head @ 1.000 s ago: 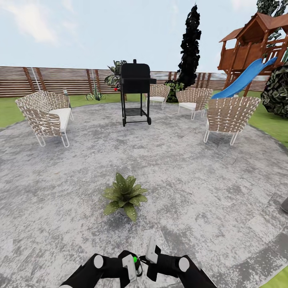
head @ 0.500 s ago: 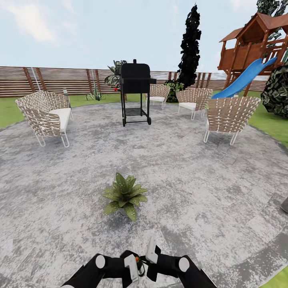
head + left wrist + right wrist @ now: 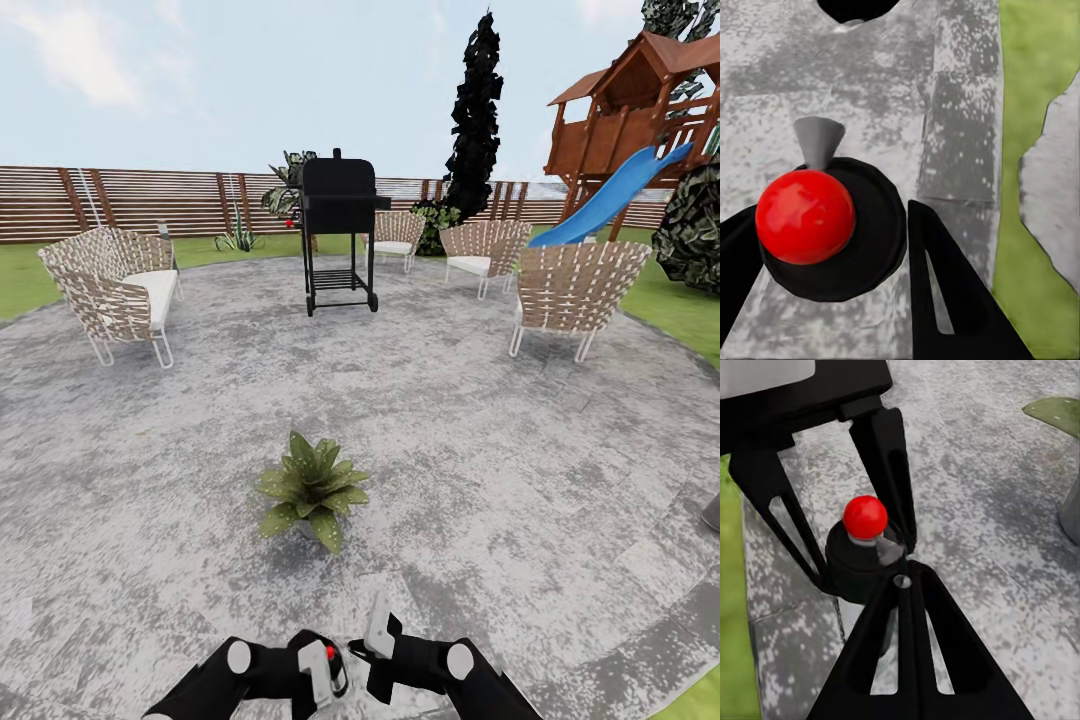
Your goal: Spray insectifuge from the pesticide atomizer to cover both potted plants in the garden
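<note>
One potted plant (image 3: pixel 312 492), a rosette of broad green leaves, stands on the round grey paving (image 3: pixel 480 430) just ahead of both grippers. The second potted plant is out of view. My left gripper (image 3: pixel 320 668) is shut on the pesticide atomizer (image 3: pixel 832 232). In the left wrist view the atomizer is a dark round body with a red ball on top and a grey nozzle cone. The atomizer's red part (image 3: pixel 330 652) shows in the head view. Close beside it, my right gripper (image 3: pixel 379 628) is shut with nothing in it. One of the plant's leaves (image 3: pixel 1055 412) shows in the right wrist view.
A black grill (image 3: pixel 340 232) stands at the far middle of the paving, with woven chairs (image 3: pixel 118 288) (image 3: pixel 572 290) around the edge. Behind are the slatted fence (image 3: pixel 130 200), lawn (image 3: pixel 690 310) and a play tower with a blue slide (image 3: pixel 610 195). A grey object (image 3: pixel 712 512) sits at the right edge.
The ball on the atomizer went from green to orange to red. The left arm shifted slightly left. The right arm and the plant stayed put.
</note>
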`<state>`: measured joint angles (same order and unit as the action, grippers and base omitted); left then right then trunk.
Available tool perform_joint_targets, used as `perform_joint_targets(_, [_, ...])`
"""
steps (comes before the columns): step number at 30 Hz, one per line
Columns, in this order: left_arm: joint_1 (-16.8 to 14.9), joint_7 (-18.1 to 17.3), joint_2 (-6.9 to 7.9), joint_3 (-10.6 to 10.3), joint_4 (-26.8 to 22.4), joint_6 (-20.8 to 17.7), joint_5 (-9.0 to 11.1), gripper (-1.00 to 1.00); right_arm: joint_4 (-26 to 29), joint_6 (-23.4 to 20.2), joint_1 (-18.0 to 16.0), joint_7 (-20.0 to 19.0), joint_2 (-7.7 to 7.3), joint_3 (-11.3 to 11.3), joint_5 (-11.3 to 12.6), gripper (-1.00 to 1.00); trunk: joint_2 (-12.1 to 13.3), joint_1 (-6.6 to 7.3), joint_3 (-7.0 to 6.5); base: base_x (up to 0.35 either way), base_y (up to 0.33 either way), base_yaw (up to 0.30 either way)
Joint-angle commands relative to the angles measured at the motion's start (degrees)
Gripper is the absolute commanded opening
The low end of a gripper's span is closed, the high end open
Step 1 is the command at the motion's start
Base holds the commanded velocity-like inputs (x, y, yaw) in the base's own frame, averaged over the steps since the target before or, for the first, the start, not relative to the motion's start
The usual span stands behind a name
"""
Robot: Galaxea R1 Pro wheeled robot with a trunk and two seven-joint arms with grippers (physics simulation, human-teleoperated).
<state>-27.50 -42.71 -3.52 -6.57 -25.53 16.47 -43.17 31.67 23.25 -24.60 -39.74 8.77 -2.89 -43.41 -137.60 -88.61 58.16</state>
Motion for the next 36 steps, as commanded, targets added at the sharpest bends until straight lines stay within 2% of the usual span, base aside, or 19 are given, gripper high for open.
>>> perform_joint_targets(1, [0.0, 0.0, 0.77, 0.1, 0.0, 0.3, -0.4, -1.00, 0.1, 0.3, 0.0, 0.0, 0.02, 0.1, -0.5, -1.00, 0.0, 0.01, 0.05, 0.000, 0.000, 0.000])
perform_joint_targets(5, [0.7, 0.0, 4.84, 0.1, 0.1, 0.4, -0.4, -1.00, 0.0, 0.3, 0.0, 0.0, 0.02, 0.1, -0.6, -1.00, 0.0, 0.01, 0.05, 0.000, 0.000, 0.000])
perform_joint_targets(8, [1.1, 0.0, 8.65, 0.1, 0.1, 0.5, -0.3, -1.00, -0.1, 0.4, 0.0, 0.1, -0.10, 0.1, -0.6, -1.00, 0.0, 0.01, 0.05, 0.000, 0.000, 0.000])
perform_joint_targets(11, [1.1, 0.1, 11.33, 0.1, 0.1, 0.6, 0.1, -1.00, -0.3, 0.4, 0.0, 0.2, -0.32, 0.2, -0.8, -1.00, 0.0, 0.01, 0.05, 0.000, 0.000, 0.000])
perform_joint_targets(12, [1.9, 0.6, 12.36, 0.5, 0.7, 0.4, 0.4, -1.00, -0.4, 0.4, 0.0, 0.5, -1.31, 0.6, -0.8, -1.00, 0.0, 0.01, 0.05, 0.000, 0.000, 0.000])
perform_joint_targets(15, [2.3, 3.9, 12.29, 1.1, 2.8, 0.2, 0.8, -1.00, -1.1, 0.5, 0.0, 0.9, -4.22, 0.7, -0.5, -1.00, 0.0, 0.01, 0.05, 0.000, 0.000, 0.000])
perform_joint_targets(16, [2.3, 7.4, 11.98, 2.0, 4.4, 0.2, 1.6, -1.00, -2.9, 0.5, 0.0, 1.9, -5.58, 0.9, -0.3, -1.00, 0.0, 0.01, 0.05, 0.000, 0.000, 0.000])
perform_joint_targets(18, [2.4, 15.1, 11.05, 4.0, 8.2, 0.3, 5.0, -1.00, -7.9, 0.5, 0.0, 7.6, -6.96, 2.8, 0.4, -1.00, 0.0, 0.01, 0.05, 0.000, 0.000, 0.000])
perform_joint_targets(20, [2.4, 23.2, 9.62, 4.7, 11.3, 0.3, 9.4, -1.00, -12.4, 0.5, 0.0, 16.3, -7.59, 4.9, 0.7, -1.00, 0.0, 0.01, 0.05, 0.000, 0.000, 0.000])
perform_joint_targets(22, [2.4, 30.4, 8.64, 4.9, 12.6, 0.3, 13.3, -1.00, -13.8, 0.5, 0.0, 23.0, -7.86, 5.6, 0.9, -1.00, 0.0, 0.01, 0.05, 0.000, 0.000, 0.000])
perform_joint_targets(23, [2.4, 38.9, 7.98, 5.0, 14.8, 0.4, 20.1, -1.00, -14.5, 0.5, 0.0, 31.7, -8.06, 7.8, 2.6, -1.00, 0.0, 0.01, 0.05, 0.000, 0.000, 0.000])
perform_joint_targets(24, [2.4, 41.3, 7.63, 5.0, 16.3, 0.5, 23.3, -1.00, -15.9, 0.5, 0.1, 35.2, -8.15, 10.8, 5.0, -1.00, 0.0, 0.01, 0.05, 0.000, 0.000, 0.000])
perform_joint_targets(25, [3.1, 42.9, 6.89, 5.0, 17.5, 0.5, 27.8, -1.00, -21.8, 0.7, 0.1, 42.6, -8.62, 15.9, 10.6, -1.00, 0.0, 0.01, 0.05, 0.000, 0.000, 0.000])
perform_joint_targets(26, [3.6, 43.4, 6.85, 5.0, 17.5, 0.4, 29.6, -1.00, -22.7, 0.7, 0.1, 48.2, -9.17, 16.7, 12.3, -1.00, 0.0, 0.01, 0.05, 0.000, 0.000, 0.000])
perform_joint_targets(27, [3.8, 43.7, 6.92, 5.0, 17.6, 0.4, 31.3, -1.00, -23.0, 0.7, 0.1, 51.2, -9.47, 16.9, 13.2, -1.00, 0.0, 0.01, 0.05, 0.000, 0.000, 0.000])
perform_joint_targets(29, [4.0, 44.0, 7.01, 5.0, 17.6, 0.4, 35.6, -1.00, -23.2, 0.7, 0.1, 53.6, -9.79, 17.1, 15.1, -1.00, 0.0, 0.01, 0.05, 0.000, 0.000, 0.000])
perform_joint_targets(30, [4.2, 44.1, 7.03, 5.0, 17.6, 0.5, 38.5, -1.00, -23.3, 0.7, 0.2, 54.1, -9.87, 17.2, 16.5, -1.00, 0.0, 0.01, 0.05, 0.000, 0.000, 0.000])
perform_joint_targets(31, [5.4, 44.1, 7.35, 5.0, 17.6, 0.5, 41.8, -1.00, -25.6, 0.7, 0.2, 54.4, -9.86, 17.2, 18.7, 1.00, 0.0, 0.01, 0.05, 0.000, 0.000, 0.000])
perform_joint_targets(36, [6.6, 43.9, 7.27, 4.7, 17.8, 0.5, 42.2, -1.00, -27.2, 0.8, 0.3, 54.4, -9.83, 17.2, 19.5, 1.00, 0.0, 0.01, 0.05, 0.000, 0.000, 0.000])
